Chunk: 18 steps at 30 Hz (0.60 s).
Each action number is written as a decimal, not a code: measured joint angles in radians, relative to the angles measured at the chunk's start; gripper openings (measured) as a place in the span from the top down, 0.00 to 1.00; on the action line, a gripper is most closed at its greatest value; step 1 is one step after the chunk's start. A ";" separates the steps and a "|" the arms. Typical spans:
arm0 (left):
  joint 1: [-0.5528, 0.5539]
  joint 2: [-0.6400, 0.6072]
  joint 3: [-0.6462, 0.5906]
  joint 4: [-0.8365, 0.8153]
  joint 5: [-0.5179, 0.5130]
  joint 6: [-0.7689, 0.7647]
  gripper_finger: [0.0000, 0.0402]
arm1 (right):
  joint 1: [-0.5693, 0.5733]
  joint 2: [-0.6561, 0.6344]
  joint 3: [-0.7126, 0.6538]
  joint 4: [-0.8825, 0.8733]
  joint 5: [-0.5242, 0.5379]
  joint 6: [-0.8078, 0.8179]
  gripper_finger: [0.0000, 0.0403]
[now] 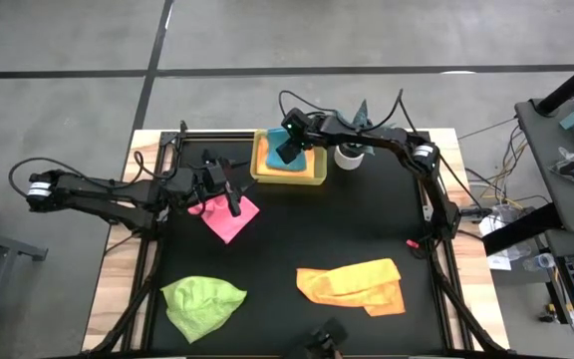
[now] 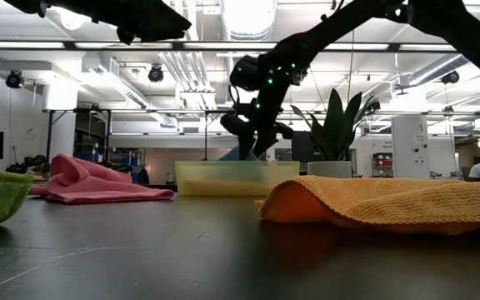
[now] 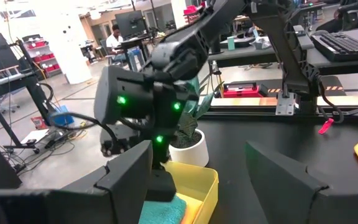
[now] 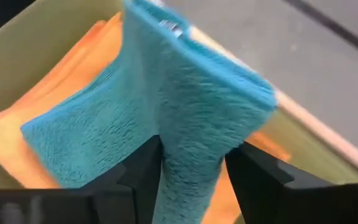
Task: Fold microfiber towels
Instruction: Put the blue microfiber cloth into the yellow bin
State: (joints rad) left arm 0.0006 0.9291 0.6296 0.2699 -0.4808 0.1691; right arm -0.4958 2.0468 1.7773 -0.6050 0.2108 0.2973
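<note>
My right gripper reaches into the yellow tray at the table's far edge, shut on a folded turquoise towel. This towel lies on a folded orange towel in the tray. My left gripper hangs open and empty above the crumpled pink towel, which lies on the table left of centre. A crumpled lime green towel lies near the front left. A second orange towel lies loosely folded near the front right. My right gripper pinches a raised fold of the turquoise towel between its two fingers, several layers thick. The fingers slant down into the tray from above. The pinched part stands up between them, and the rest of the towel lies on the orange towel.
A teal spiky plant in a white pot stands just right of the tray. A small red object lies near the table's right edge. Bare black tabletop lies between the tray and the front towels.
</note>
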 joint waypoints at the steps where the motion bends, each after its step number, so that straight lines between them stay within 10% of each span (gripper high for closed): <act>1: 0.000 0.000 0.000 0.000 0.000 0.000 0.40 | 0.000 -0.001 0.014 -0.012 0.010 -0.006 0.58; 18: 0.000 0.000 0.000 0.000 0.000 0.000 0.40 | -0.001 0.056 0.186 -0.035 0.079 -0.173 0.94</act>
State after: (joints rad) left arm 0.0007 0.9292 0.6296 0.2699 -0.4805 0.1696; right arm -0.4965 2.1024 1.9629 -0.6400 0.2895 0.1246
